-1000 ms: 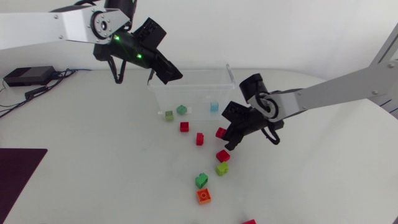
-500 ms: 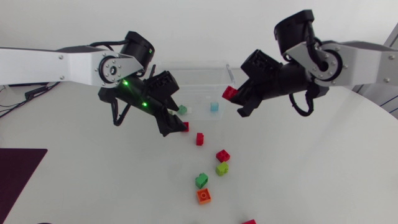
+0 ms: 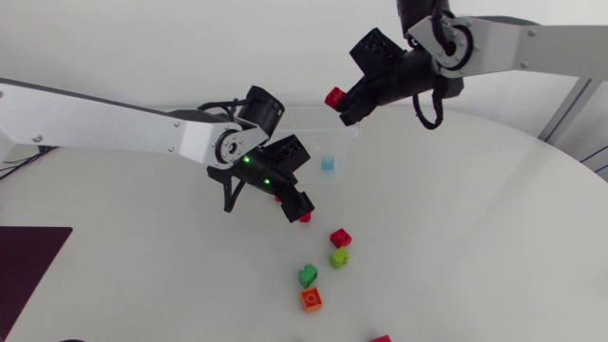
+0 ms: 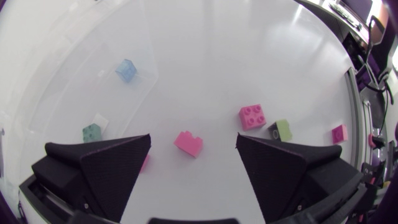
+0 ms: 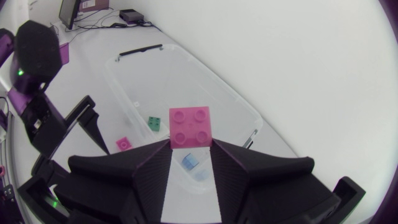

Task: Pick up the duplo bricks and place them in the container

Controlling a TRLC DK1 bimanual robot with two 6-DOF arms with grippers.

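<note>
My right gripper (image 3: 340, 103) is shut on a red brick (image 3: 334, 96) and holds it in the air over the far right corner of the clear container (image 3: 328, 142). In the right wrist view that brick (image 5: 189, 126) sits between the fingers, with the container (image 5: 186, 74) below. My left gripper (image 3: 296, 204) hangs open and low just in front of the container. A red brick (image 4: 188, 143) lies on the table between and ahead of its fingertips. A blue brick (image 3: 328, 163) and a green brick (image 4: 91, 132) lie inside the container.
Loose bricks lie nearer the front of the table: red (image 3: 340, 237), yellow-green (image 3: 339, 257), green (image 3: 307, 276), orange (image 3: 311, 299), and another red one (image 3: 381, 338) at the view's lower edge. A red brick (image 4: 144, 163) is half hidden by my left finger.
My right arm has lifted the red brick from the table up over the container's far right corner. My left arm has come down from above the container to the red bricks in front of it.
</note>
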